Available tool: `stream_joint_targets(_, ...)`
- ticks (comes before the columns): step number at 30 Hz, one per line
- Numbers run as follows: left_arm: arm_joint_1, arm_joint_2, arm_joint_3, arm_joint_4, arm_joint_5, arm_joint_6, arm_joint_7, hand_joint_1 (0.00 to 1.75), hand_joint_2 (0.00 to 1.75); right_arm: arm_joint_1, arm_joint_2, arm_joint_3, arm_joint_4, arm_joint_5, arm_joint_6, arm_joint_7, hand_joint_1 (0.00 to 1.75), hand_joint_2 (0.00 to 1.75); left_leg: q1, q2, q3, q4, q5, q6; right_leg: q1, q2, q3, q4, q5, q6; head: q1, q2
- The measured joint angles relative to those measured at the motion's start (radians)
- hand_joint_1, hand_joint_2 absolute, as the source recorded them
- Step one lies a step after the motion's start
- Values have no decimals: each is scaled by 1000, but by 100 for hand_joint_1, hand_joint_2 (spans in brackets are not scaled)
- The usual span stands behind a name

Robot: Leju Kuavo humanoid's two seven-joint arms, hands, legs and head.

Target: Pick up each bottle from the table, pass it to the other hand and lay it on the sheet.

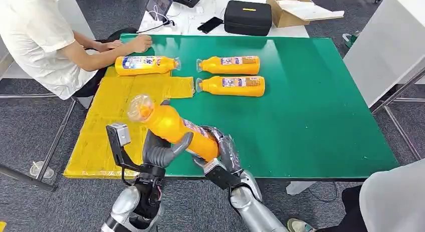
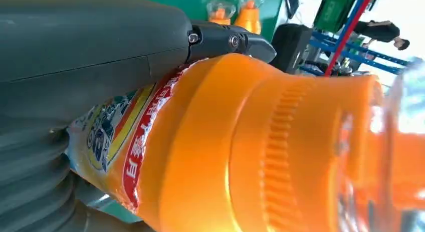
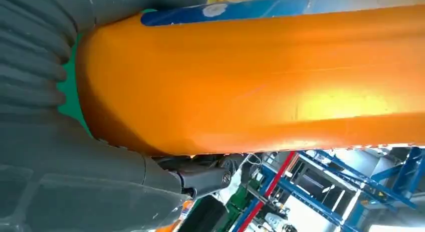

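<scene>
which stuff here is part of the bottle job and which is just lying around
Job: held bottle, left hand, right hand, bottle on the sheet, two bottles on the green table, yellow sheet.

Lying about: black case, cardboard box, phone.

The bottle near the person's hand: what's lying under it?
The bottle lies across the far edge of the yellow sheet, over the green table. What is directly beneath it is covered.

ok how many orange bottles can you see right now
4. One lies on the yellow sheet by the person's hand: bottle on the sheet. Two lie side by side on the green table: far bottle, near bottle. Both hands grip the held bottle.
</scene>
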Motion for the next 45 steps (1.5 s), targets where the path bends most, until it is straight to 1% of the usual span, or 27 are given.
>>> stream_joint_targets(2,0,0,3,0,3,-5,3,175,175,-1,1,3,2,-2,0,0,171,175,0,0,0,0,0,0,0,0,0,0,0,0,0,0)
stream_joint_targets(3,0,0,4,0,10,-9,4,175,175,-1,2,3,2,-2,0,0,173,175,0,0,0,0,0,0,0,0,0,0,0,0,0,0)
stream_joint_targets(5,0,0,7,2,26,-26,5,175,175,-1,2,7,2,-7,2,0,159,175,0,0,0,0,0,0,0,0,0,0,0,0,0,0)
stream_joint_targets(6,0,0,9,3,42,-40,6,175,175,-1,2,8,2,-9,5,0,161,175,0,0,0,0,0,0,0,0,0,0,0,0,0,0)
stream_joint_targets(7,1,0,13,3,64,-61,9,169,175,-1,2,9,2,-13,8,0,159,175,0,0,0,0,0,0,0,0,0,0,0,0,0,0)
stream_joint_targets(8,2,0,15,3,79,-77,13,159,175,-1,2,10,2,-16,10,0,148,175,0,0,0,0,0,0,0,0,0,0,0,0,0,0)
stream_joint_targets(10,6,2,23,3,98,-103,16,175,175,0,2,12,2,-19,13,-2,141,175,0,0,0,0,0,0,0,0,0,0,0,0,0,0)
stream_joint_targets(11,7,3,28,3,105,-114,18,175,175,0,2,14,3,-20,15,-3,117,175,0,0,0,0,0,0,0,0,0,0,0,0,0,0)
stream_joint_targets(12,10,4,31,3,105,-121,17,175,175,0,2,16,4,-22,16,-5,37,175,0,0,0,0,0,0,0,0,0,0,0,0,0,0)
stream_joint_targets(13,11,4,32,1,103,-122,16,175,175,0,2,18,5,-24,16,-6,0,175,0,0,0,0,0,0,0,0,0,0,0,0,0,0)
stream_joint_targets(20,25,4,34,-19,55,-92,-4,175,175,7,2,29,18,-8,18,6,0,175,0,0,0,0,0,0,0,0,0,0,0,0,0,0)
stream_joint_targets(21,26,4,34,-21,51,-90,-5,175,175,7,2,31,19,-6,17,7,0,0,0,0,0,0,0,0,0,0,0,0,0,0,0,0)
stream_joint_targets(25,30,4,32,-37,12,-67,-36,175,175,10,2,34,29,-18,18,8,0,0,0,0,0,0,0,0,0,0,0,0,0,0,0,0)
stream_joint_targets(29,41,8,32,-67,-36,-37,-72,175,175,24,-2,34,45,19,-48,-5,0,0,0,0,0,0,0,0,0,0,0,0,0,0,0,0)
stream_joint_targets(34,42,8,32,-71,-42,-36,-75,175,175,26,-3,33,51,19,-53,-9,0,0,0,0,0,0,0,0,0,0,0,0,0,0,0,0)
stream_joint_targets(36,47,12,32,-81,-91,-1,-101,175,175,34,-8,30,62,20,-80,-14,0,0,0,0,0,0,0,0,0,0,0,0,0,0,0,0)
stream_joint_targets(37,55,19,32,-93,-197,70,-122,175,175,50,-16,11,66,70,-172,-22,0,0,0,0,0,0,0,0,0,0,0,0,0,0,0,0)
stream_joint_targets(38,63,29,37,-95,-352,176,-121,175,175,79,-25,-47,48,284,-302,-29,0,0,0,0,0,0,0,0,0,0,0,0,0,0,0,0)
stream_joint_targets(40,64,37,47,-94,-458,251,-116,175,175,115,-12,-154,-22,459,-317,-30,0,0,0,0,0,0,0,0,0,0,0,0,0,0,0,0)
stream_joint_targets(41,64,40,54,-91,-521,293,-109,175,175,129,-1,-213,-62,513,-318,-31,0,0,0,0,0,0,0,0,0,0,0,0,0,0,0,0)
stream_joint_targets(43,60,49,65,-77,-648,369,-90,175,175,143,16,-307,-133,519,-321,-32,0,0,0,-1,0,0,0,0,0,0,0,0,0,0,0,0)
stream_joint_targets(45,48,57,75,-46,-808,435,-53,175,175,150,21,-367,-192,545,-324,-32,0,0,0,0,0,0,0,0,0,0,0,0,0,0,0,0)
